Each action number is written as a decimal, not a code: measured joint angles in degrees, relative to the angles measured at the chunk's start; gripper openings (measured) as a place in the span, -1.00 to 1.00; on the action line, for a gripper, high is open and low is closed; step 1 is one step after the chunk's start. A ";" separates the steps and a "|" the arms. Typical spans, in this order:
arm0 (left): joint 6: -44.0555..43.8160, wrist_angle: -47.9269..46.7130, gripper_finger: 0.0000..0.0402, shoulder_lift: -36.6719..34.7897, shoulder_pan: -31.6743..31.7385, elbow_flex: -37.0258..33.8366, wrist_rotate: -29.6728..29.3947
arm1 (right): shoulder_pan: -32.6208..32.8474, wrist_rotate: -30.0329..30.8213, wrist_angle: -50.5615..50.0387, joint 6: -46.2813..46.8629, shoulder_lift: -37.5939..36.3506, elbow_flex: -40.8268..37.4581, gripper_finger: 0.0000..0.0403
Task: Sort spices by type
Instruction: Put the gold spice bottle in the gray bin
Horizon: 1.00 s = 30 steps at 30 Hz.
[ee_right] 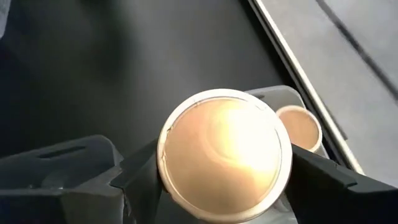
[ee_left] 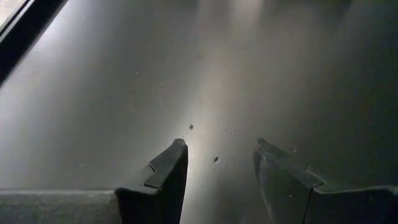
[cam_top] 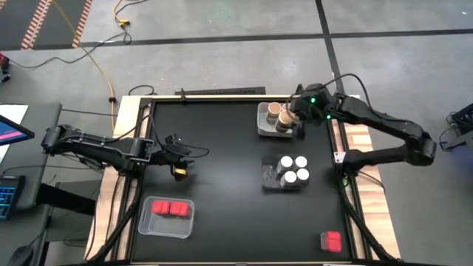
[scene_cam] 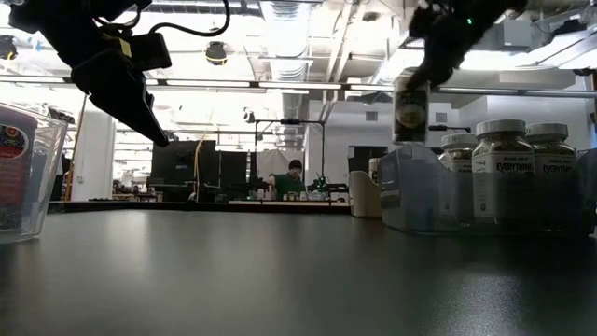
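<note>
The matte black rectangular surface (cam_top: 222, 148), framed in pale wood, fills the middle of the high view and carries three shallow clear plastic trays plus one stray item. Sorting looks nearly finished: the clear tray at right of centre (cam_top: 272, 179) holds four white-lidded round jars (cam_top: 293, 169), the clear tray at lower left (cam_top: 168, 225) holds two red boxy containers (cam_top: 170, 208), and the clear tray at upper centre-right (cam_top: 264, 127) already has a brown cork-topped round jar (cam_top: 275, 111) standing in it. What seems left is to set down the jar in hand and to move the lone red boxy container (cam_top: 331, 240) at the lower right over to its fellows. The right end effector (ee_right: 217, 180) pinches a second cork-topped jar (ee_right: 222, 152) by its sides, held above that upper tray; its top is a smooth, pale tan disc with a thin light rim, and in the low view the jar hangs clear of the surface with a dark label showing. The left end effector (cam_top: 179, 158) waits at left of centre over bare surface, its dark angular fingers (ee_left: 168, 180) partly open, gripping nothing.
</note>
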 joint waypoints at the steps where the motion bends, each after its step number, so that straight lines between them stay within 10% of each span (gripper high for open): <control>1: -0.03 0.00 -0.15 0.00 0.00 0.00 0.00 | -1.58 -1.77 0.25 -0.54 -0.39 -0.83 0.50; 18: -4.77 2.20 -0.15 0.00 0.00 0.00 -0.02 | -17.57 -20.32 8.25 -15.12 0.54 -10.09 0.50; 30: -5.87 3.02 -0.15 0.00 0.00 0.00 -0.02 | -18.50 -20.84 11.21 -19.87 3.07 -11.91 0.50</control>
